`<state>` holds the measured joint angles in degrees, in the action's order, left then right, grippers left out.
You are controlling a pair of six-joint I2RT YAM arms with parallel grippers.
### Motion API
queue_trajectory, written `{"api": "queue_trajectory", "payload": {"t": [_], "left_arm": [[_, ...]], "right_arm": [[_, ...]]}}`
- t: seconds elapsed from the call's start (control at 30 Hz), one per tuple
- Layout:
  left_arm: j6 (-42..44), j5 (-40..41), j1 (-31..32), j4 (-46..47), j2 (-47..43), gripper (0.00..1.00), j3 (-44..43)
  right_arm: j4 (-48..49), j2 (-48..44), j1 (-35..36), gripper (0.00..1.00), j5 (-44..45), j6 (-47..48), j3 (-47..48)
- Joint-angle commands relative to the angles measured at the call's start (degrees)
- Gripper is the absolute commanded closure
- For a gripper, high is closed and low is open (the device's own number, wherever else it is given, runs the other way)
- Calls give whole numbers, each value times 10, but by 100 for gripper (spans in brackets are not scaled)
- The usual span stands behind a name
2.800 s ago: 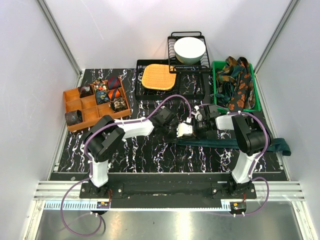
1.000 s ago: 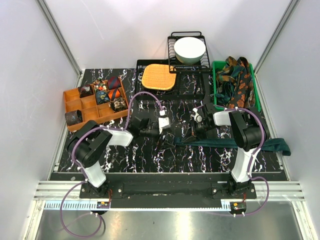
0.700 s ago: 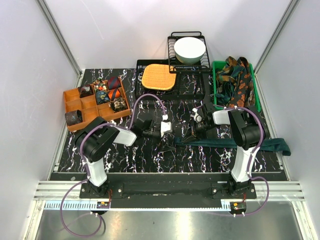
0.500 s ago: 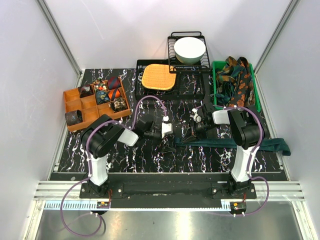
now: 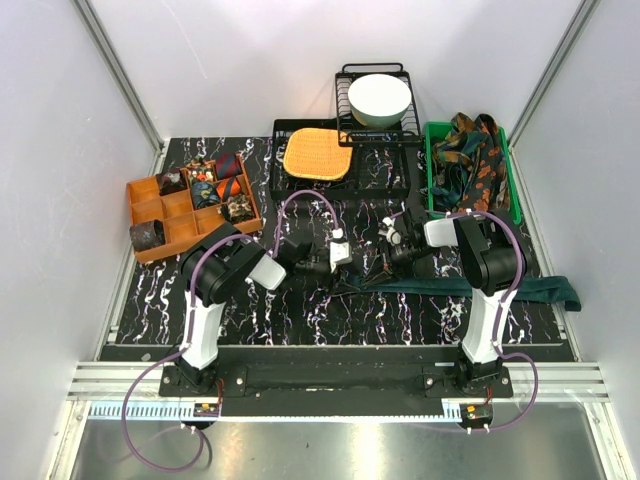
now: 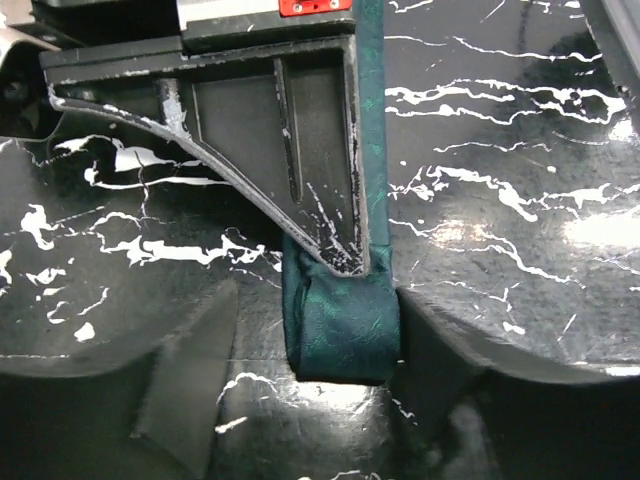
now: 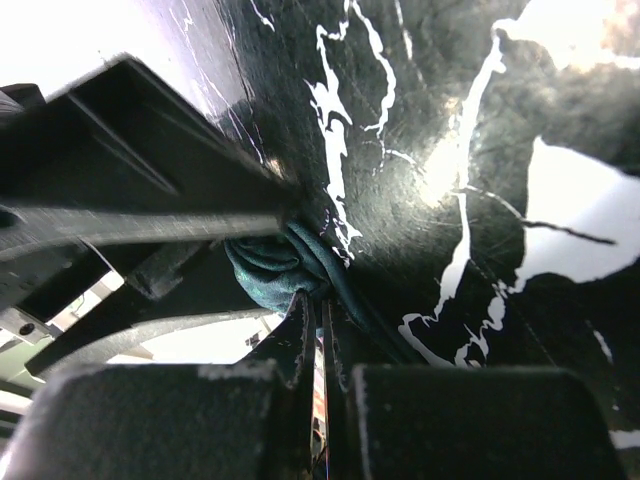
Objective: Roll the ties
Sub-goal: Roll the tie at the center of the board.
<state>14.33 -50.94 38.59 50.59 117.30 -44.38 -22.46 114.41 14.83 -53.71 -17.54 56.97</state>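
A plain dark teal tie (image 5: 480, 288) lies flat across the right of the table. Its left end is folded into a small roll (image 6: 340, 325). My right gripper (image 5: 384, 264) is shut on that end, and its black fingers (image 6: 300, 150) pin the cloth from above. In the right wrist view the bunched teal cloth (image 7: 270, 270) sits at the tips of the right gripper (image 7: 322, 305). My left gripper (image 6: 318, 300) stands open astride the roll. Its right finger (image 6: 460, 390) touches the cloth and its left finger (image 6: 190, 380) stands a little apart from it.
An orange divided box (image 5: 150, 190) at the left holds several rolled ties. A green bin (image 5: 512, 170) at the back right holds patterned ties (image 5: 478, 165). Behind stand a black tray (image 5: 385, 188) with an orange mat (image 5: 318, 153) and a rack with a white bowl (image 5: 379, 98).
My left arm is still near the tie's rolled end, and its jaws are open around it. My right gripper has kept its hold in place.
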Motion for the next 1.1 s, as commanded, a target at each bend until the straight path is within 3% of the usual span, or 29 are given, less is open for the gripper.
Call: {"api": "queue_trajectory", "payload": {"t": [0.0,0.17,0.27,0.37,0.57,0.67,0.83,1.07], "left_arm": [[21,-10,3,15,3,47,-3],[69,-6,3,-39,-15,57,14],[93,9,3,-99,-36,69,14],[140,40,6,-227,-59,80,-16],[262,117,24,-489,-86,88,-91],[292,165,33,-580,-74,91,-125],[293,228,54,-647,-68,86,-148],[255,269,79,-693,-55,82,-192]], "right_arm": [[-18,33,-4,100,82,15,-7],[-17,37,-7,100,78,15,-5],[-19,37,-8,100,72,15,-6],[-17,24,-8,90,56,16,-7],[-28,-41,-13,70,36,18,-11],[-42,-65,-29,63,28,21,-13],[-38,-92,-44,62,12,24,-27],[113,-89,-28,58,-37,-62,-66]]}}
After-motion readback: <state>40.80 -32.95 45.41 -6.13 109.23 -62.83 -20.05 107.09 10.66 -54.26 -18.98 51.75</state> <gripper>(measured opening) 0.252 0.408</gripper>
